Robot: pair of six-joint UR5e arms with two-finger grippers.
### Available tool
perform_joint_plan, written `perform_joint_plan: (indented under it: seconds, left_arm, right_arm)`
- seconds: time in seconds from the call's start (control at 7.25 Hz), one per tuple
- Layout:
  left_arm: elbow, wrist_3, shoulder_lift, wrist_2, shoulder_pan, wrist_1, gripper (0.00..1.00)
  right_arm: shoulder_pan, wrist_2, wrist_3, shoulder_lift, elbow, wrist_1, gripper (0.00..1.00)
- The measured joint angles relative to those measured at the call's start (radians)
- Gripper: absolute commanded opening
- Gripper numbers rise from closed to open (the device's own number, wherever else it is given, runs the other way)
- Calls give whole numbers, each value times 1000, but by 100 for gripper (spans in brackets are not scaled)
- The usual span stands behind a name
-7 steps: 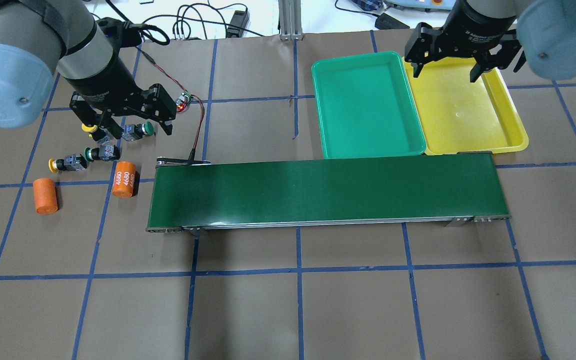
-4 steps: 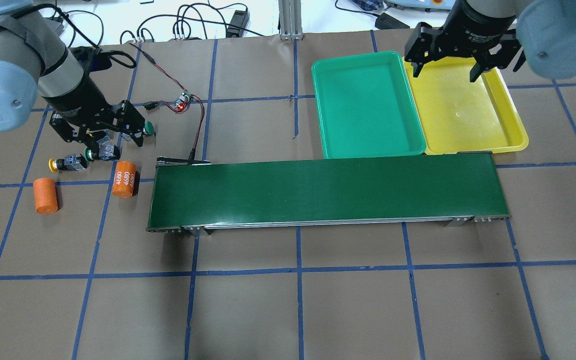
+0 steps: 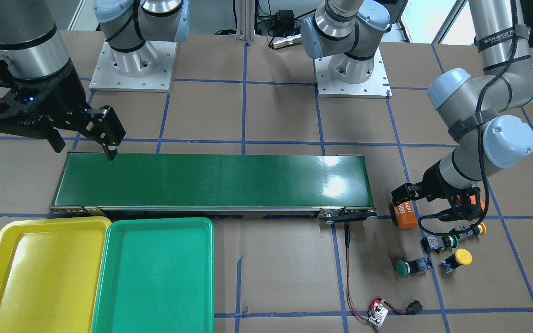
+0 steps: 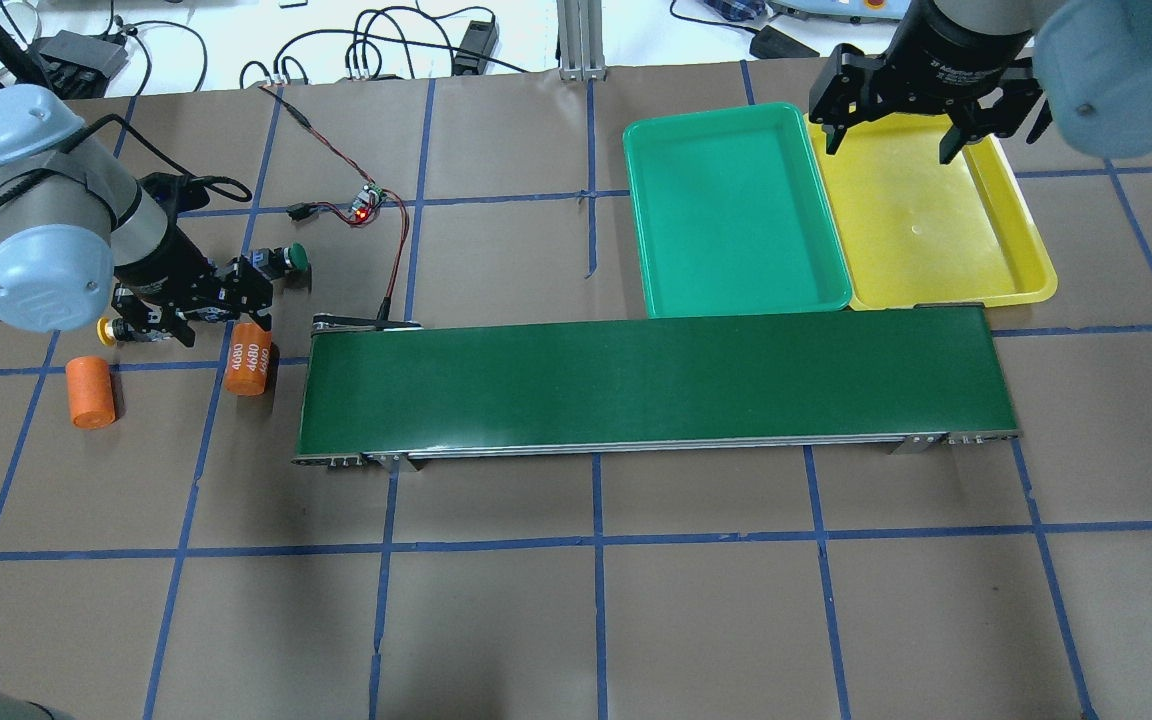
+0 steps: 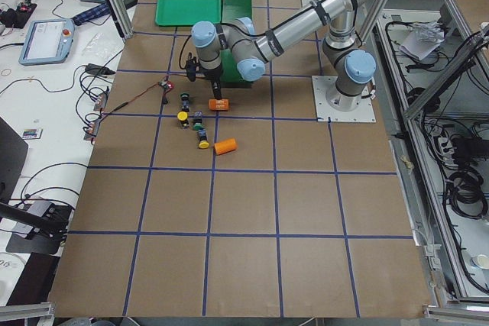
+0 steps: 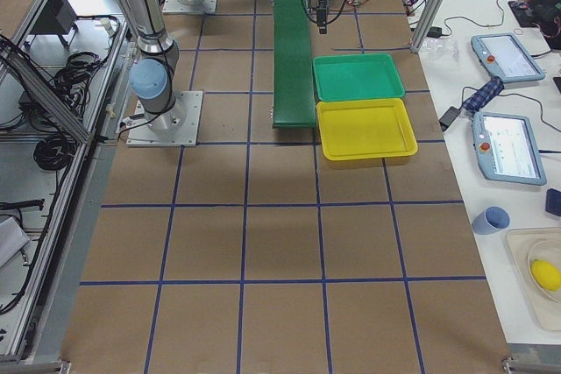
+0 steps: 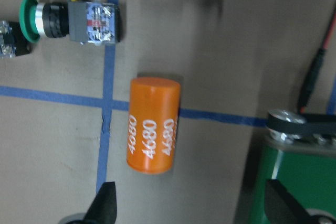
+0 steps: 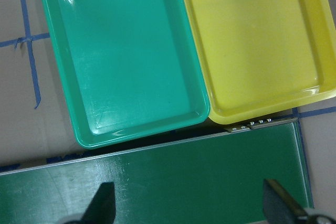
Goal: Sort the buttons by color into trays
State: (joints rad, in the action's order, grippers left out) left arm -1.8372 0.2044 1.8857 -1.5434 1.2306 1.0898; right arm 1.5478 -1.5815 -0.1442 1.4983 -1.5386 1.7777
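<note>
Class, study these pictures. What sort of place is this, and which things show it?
Probably a robotics lab: a left arm and right arm bolted to a tape-gridded table, a small conveyor, and control pendants beside it.

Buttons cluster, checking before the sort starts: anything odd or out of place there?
An orange cylinder marked 4680 and a second orange cylinder lie on their sides beside the buttons; neither is a button. Nothing looks damaged.

Brown table [image 4: 696, 620], blue grid lines
</note>
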Motion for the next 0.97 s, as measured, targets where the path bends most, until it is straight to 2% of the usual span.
perform_joint_plan:
  seconds: [0.55,0.69,0.83,0.97]
  left_arm:
    - [-7,86,90,0,-25,-73,98]
    - [-7,89,111,3,-28,-79,43]
    - [-7,90,125,5,-29,-79,2]
    - [-7,91,127,4,-29,-72,0]
  right_arm:
    - [0,0,0,0,0,0,100]
    - [0,0,0,0,0,0,100]
    - [0,0,0,0,-1,0,100]
    - [0,0,0,0,-1,0,100]
